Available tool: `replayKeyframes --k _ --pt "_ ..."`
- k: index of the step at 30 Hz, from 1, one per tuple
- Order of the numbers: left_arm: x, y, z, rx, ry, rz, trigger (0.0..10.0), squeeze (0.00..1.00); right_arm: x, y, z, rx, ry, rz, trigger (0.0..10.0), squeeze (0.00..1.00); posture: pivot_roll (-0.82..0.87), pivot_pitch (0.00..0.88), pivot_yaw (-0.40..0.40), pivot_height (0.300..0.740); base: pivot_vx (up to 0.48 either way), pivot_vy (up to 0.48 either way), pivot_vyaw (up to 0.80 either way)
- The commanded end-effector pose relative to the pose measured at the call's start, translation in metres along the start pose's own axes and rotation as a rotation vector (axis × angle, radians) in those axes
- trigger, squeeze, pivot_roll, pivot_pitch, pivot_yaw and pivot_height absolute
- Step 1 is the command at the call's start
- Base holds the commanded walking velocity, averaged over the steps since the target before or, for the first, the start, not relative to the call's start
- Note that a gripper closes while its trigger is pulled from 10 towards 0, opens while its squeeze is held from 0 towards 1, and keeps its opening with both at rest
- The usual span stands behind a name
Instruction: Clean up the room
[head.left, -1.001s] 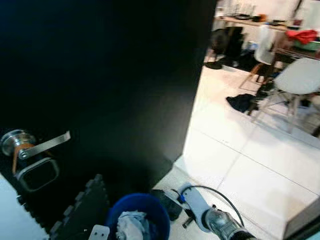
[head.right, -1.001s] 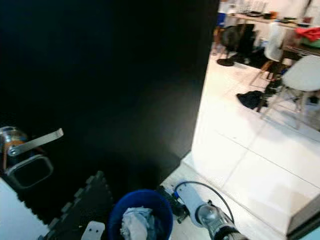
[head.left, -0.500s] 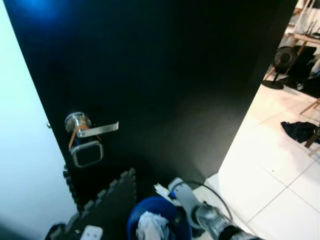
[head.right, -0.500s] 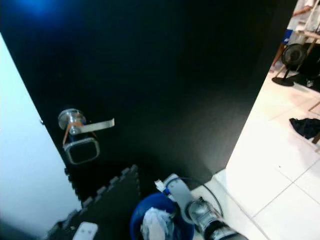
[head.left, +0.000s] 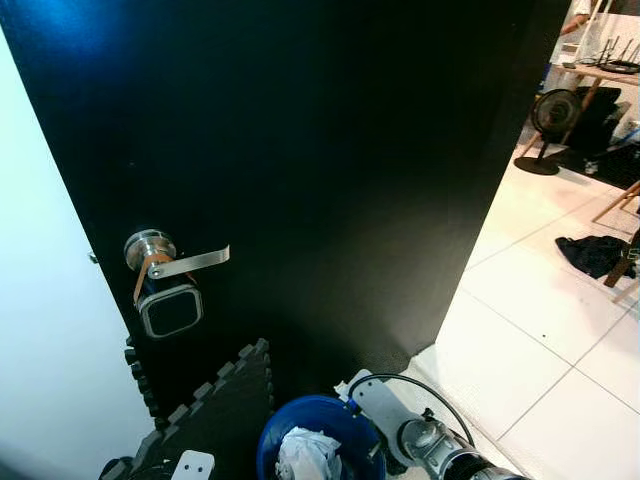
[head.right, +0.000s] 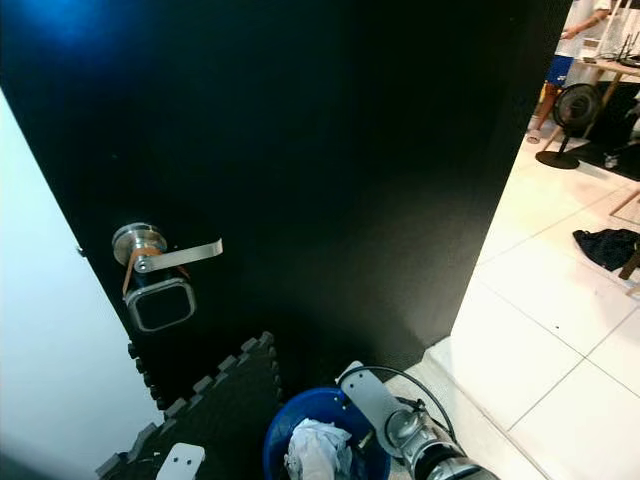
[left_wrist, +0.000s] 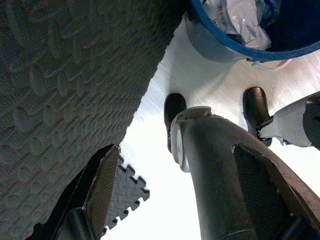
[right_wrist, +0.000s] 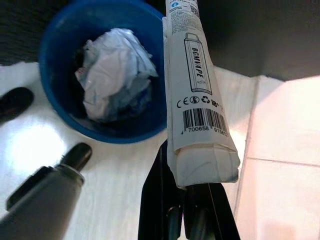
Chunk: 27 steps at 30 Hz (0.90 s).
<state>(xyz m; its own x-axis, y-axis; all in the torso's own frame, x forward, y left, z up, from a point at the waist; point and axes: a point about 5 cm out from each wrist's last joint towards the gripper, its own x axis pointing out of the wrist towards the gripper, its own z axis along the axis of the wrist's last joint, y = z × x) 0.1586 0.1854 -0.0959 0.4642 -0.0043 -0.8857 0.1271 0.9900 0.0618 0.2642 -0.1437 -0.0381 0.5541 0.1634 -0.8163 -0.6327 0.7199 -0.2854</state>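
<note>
In the left eye view, the robot is standing before a black door (head.left: 300, 170) with a silver lever handle (head.left: 178, 265). A blue bin (head.left: 320, 440) with crumpled paper (head.left: 305, 455) inside is sitting low in the picture, beside a dark foam mat (head.left: 215, 410). The right arm is reaching down next to the bin. A dark cloth (head.left: 595, 255) is lying on the white tiles far to the right.

In the right eye view, a person is standing by a fan (head.right: 580, 105) in the back.

In the left wrist view, the left gripper (left_wrist: 185, 200) is hanging with its fingers wide apart and holding nothing, above the mat and the bin's edge.

In the right wrist view, the right gripper (right_wrist: 192, 197) is squeezing a white tube (right_wrist: 197, 100), which is lying along the bin's rim, partly outside it.

The risk, I think, is that the tube is falling on the floor if it is released here, because most of it is not over the opening.

Compared with one second ago, the camera is now looking more to the left: the handle is sitting nearer the middle.
</note>
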Motion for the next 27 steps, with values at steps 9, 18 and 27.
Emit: replayKeyframes --k 9,18,27 --pt "0.000 -0.002 0.002 0.005 0.006 -0.014 10.0 0.00 0.000 -0.005 0.008 0.037 0.007 -0.067 10.0 1.00 0.08 0.000 -0.064 0.740 0.000 0.000 0.00" --pt "0.001 -0.006 -0.001 0.016 0.029 -0.034 10.0 0.00 -0.012 -0.005 -0.074 0.240 0.228 -0.130 10.0 0.00 0.06 0.000 -0.060 0.740 0.000 0.000 0.00" --pt "-0.001 0.000 -0.013 0.017 0.064 -0.030 10.0 0.00 -0.046 0.032 -0.174 0.364 0.514 -0.155 10.0 0.00 0.03 0.000 -0.044 0.740 -0.057 0.000 -0.23"
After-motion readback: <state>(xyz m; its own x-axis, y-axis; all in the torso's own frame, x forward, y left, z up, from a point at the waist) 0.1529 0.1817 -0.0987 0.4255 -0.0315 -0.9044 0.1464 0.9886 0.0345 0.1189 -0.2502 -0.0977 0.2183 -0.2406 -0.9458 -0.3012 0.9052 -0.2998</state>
